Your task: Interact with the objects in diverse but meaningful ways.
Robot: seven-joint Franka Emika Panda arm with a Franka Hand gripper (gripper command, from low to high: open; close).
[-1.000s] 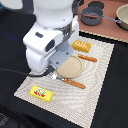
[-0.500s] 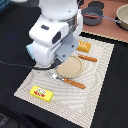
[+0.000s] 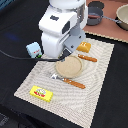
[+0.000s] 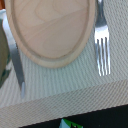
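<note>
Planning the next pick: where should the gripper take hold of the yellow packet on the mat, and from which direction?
Probably from straight above. The yellow packet lies flat on the striped placemat, apart from the fork and wooden plate, with free mat all round. It is a longish flat rectangle, so closing across its narrow width near the middle, on the two long edges, looks steadiest.

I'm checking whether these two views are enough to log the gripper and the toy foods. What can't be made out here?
- Gripper: in the exterior view its fingertips are hard to make out; the wrist view doesn't show it. Open or shut: cannot tell.
- Carton: partly covered by the arm in the exterior view.
- Bread loaf: partly hidden behind the arm.
- Packet: print too blurred to read.
- Green scrap: cut off by the wrist view's edge, unidentifiable.
</note>
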